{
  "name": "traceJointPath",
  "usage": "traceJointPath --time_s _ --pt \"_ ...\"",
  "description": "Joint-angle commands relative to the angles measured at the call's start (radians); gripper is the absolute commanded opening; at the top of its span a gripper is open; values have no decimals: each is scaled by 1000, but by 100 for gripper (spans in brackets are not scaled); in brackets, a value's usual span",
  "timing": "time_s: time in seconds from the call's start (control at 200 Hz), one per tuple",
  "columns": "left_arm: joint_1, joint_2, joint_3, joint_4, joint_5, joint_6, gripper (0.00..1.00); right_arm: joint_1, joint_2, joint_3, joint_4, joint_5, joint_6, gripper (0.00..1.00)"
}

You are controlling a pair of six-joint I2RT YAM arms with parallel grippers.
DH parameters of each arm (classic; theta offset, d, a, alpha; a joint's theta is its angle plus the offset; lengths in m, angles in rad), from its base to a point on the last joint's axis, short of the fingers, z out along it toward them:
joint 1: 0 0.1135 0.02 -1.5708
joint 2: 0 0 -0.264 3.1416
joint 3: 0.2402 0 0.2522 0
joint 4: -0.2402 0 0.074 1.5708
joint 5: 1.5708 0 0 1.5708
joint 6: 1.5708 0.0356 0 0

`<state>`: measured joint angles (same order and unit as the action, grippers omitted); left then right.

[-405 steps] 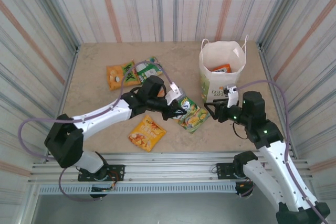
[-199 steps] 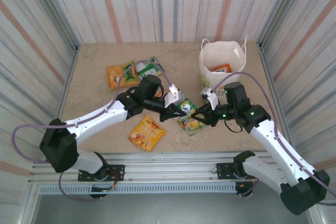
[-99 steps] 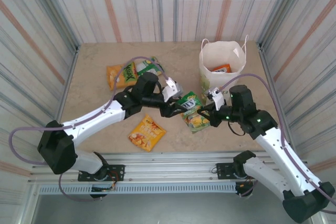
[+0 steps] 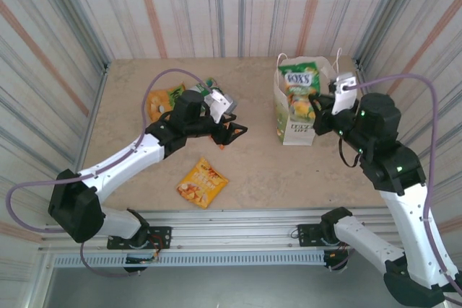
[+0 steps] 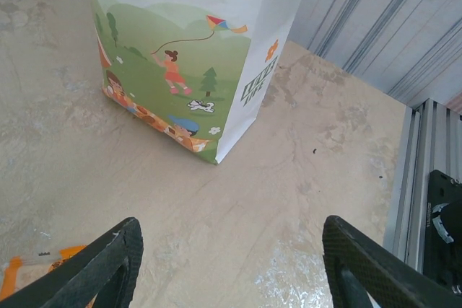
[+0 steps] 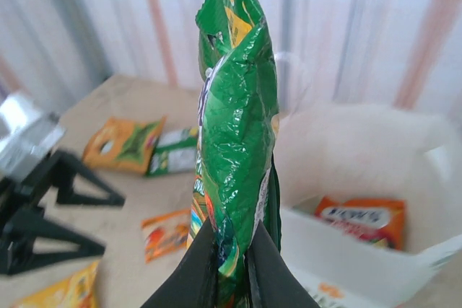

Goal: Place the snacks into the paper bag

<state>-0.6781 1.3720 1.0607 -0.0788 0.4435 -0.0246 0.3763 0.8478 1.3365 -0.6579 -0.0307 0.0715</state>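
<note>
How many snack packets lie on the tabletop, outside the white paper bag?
4. Shiny orange packet and green-white packet far left, partly under the left arm; tiny orange sachet mid-table; yellow-orange bag towards the near edge. Others could be hidden.

"FOX'S" on green packet (image 4: pixel 298 78) over paper bag (image 4: pixel 293 132); bag logo print illegible.

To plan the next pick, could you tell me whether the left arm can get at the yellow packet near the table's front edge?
Probably yes: the left gripper is open and empty, the yellow packet lies flat on bare table close by, and nothing stands between them.
</note>
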Motion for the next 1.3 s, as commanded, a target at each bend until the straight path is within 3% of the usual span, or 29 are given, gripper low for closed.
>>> traceJointPath --time_s 0.0,0.2,0.411,0.671,1.142,1.298 --pt "2 23 58 -12 9 -13 69 -34 62 98 34 144 -7 3" --pt "2 49 95 -47 12 7 69 -74 246 242 21 209 -51 4" --pt "2 59 123 -77 6 25 68 -127 448 326 -18 190 -55 4" --pt "3 59 114 -86 -19 41 68 -168 634 424 -203 265 -70 6" --pt "3 84 121 -85 -9 25 67 -176 751 440 -279 352 -100 8" --pt "3 89 124 -89 -9 22 67 -179 776 441 -288 350 -100 17"
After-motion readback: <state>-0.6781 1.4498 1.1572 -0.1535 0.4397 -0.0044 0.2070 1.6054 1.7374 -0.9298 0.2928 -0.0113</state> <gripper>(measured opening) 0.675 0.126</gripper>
